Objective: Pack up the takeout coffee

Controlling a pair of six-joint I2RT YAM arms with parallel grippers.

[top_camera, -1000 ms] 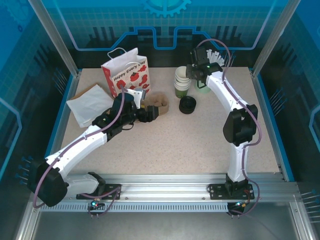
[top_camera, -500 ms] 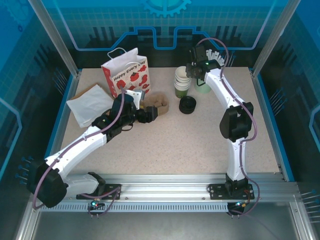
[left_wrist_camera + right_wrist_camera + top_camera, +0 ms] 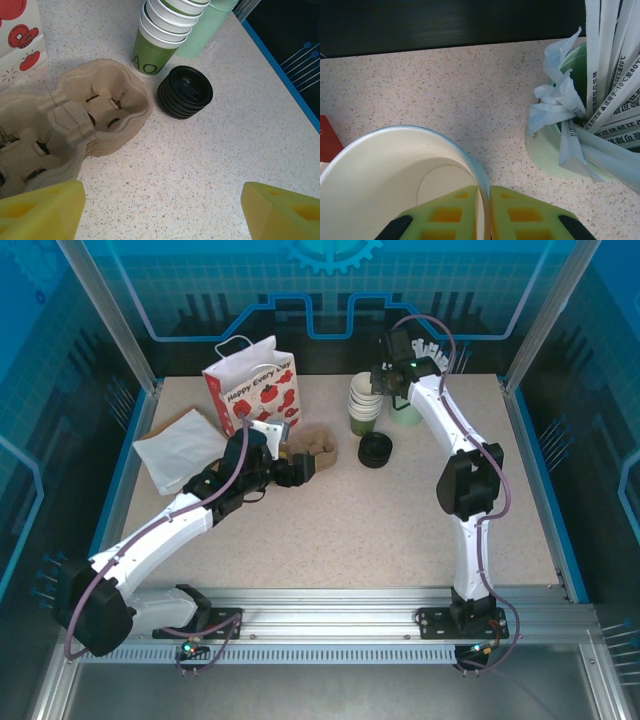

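Lettering reads "Happy Every Day" among red fruit prints on the white paper bag standing at the far left of the tabletop. The green outer cup of the nested stack carries the letters "AO" near its base. The white wrapped sticks in the pale green cup bear small print in which "80°C" can be made out. The right tool is pinched narrow on the rim of the stack's top cup, one finger inside its cream-white wall and one outside. The stack of black lids stands on the tabletop just beside the nested stack, on its near side, lower than the right tool and apart from it. The left tool is spread wide and holds nothing; it hangs over the tabletop with the brown pulp cup carrier ahead to its left and the black lids ahead of it, well clear of both fingertips.
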